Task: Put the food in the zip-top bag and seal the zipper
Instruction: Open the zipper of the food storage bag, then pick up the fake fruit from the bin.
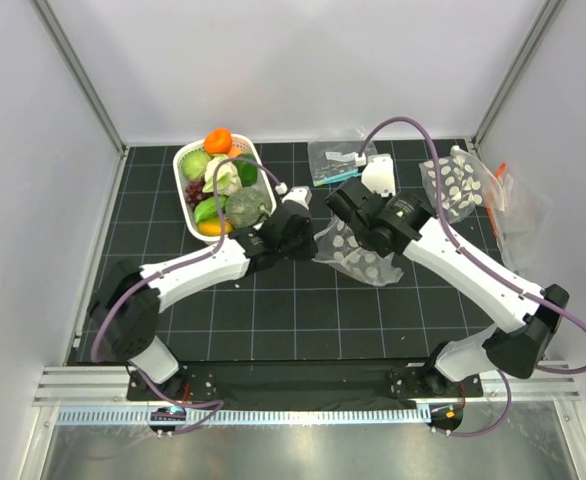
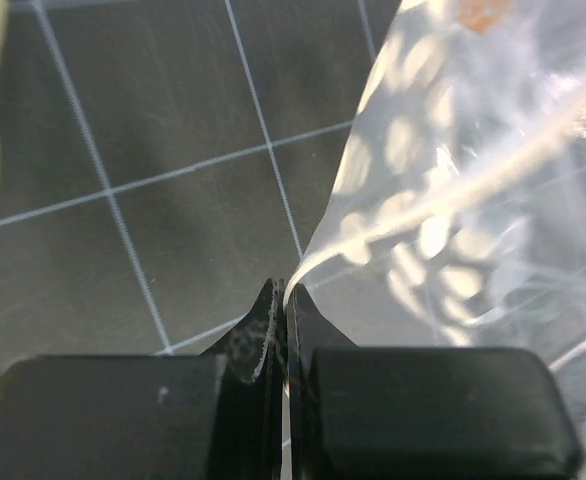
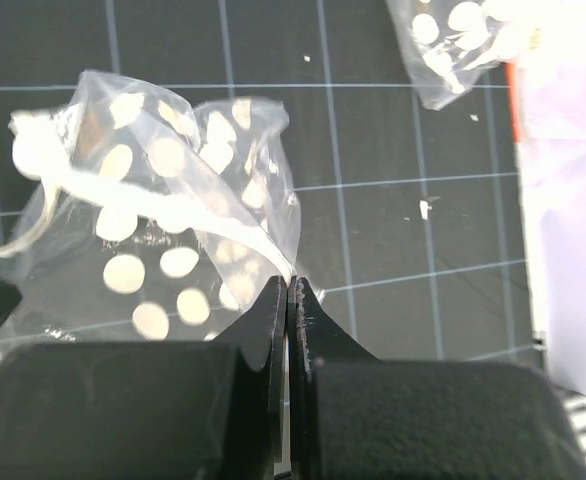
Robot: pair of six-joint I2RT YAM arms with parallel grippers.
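The zip-top bag, clear with white ovals, hangs crumpled between my two grippers over the mat's middle. My left gripper is shut on its left rim; the left wrist view shows the jaws pinching the white zipper. My right gripper is shut on the bag's other edge; in the right wrist view the bag spreads to the left. The food, with a dark green melon, white cauliflower, green and orange pieces, lies in the white basket to the left.
A smaller clear bag with a teal strip lies at the back. A similar dotted bag with an orange-red strip lies at the right, also in the right wrist view. White walls surround the mat.
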